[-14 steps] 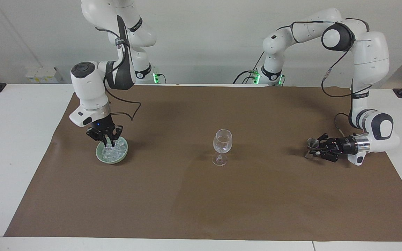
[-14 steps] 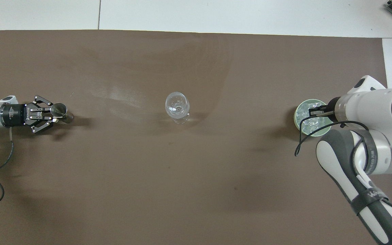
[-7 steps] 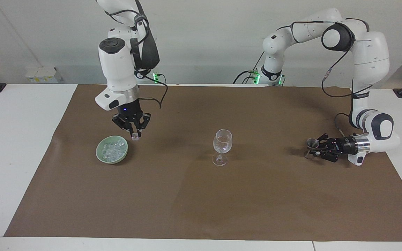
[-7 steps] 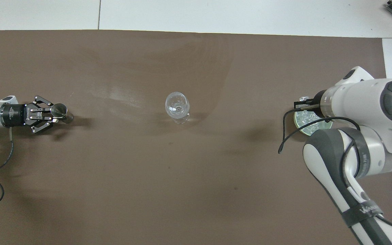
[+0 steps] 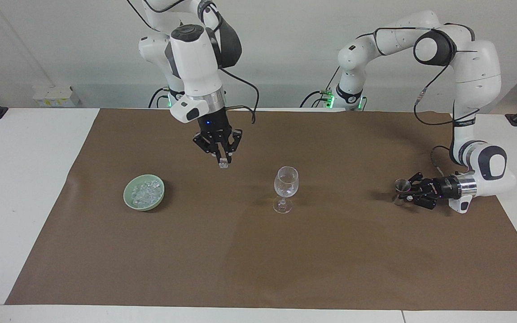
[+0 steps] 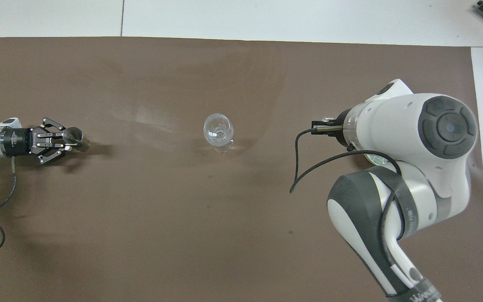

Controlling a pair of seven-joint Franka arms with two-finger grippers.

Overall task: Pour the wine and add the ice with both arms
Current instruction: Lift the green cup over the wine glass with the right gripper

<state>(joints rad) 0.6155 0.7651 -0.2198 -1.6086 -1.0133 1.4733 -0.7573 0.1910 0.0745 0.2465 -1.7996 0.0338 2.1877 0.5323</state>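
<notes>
We saw the right gripper (image 5: 222, 158) raised above the brown mat (image 5: 258, 251), its jaws pointing straight down and clenched on a single ice chunk (image 5: 223, 164) that hung just below the fingertips, clear of the mat. Directly under those jaws lay bare mat, between the green bowl (image 5: 129, 200) and the wine glass (image 5: 286, 188); the bowl sat toward the right arm's end of the table from the jaws, and the glass stood toward the left arm's end from them, well apart from both. The remaining ice (image 5: 145, 192) was heaped inside the bowl, a whitish glinting pile. From overhead we found the right arm's big white wrist covering most of that bowl, so only a sliver of its rim (image 6: 375, 158) showed, and only the black tip of the right gripper (image 6: 323, 125) peeked out from beneath the wrist. The wine glass (image 6: 218, 132) stood upright in the middle of the mat. The left gripper (image 5: 407, 193) lay low and level just above the mat at the left arm's end, jaws grasping a small metal cup (image 5: 402, 189) that stood upright right at its fingertips. Overhead, that left gripper (image 6: 66, 141) pointed toward the glass, with the cup (image 6: 74, 136) showing its round open mouth at the jaws' very front, well apart from the glass.
</notes>
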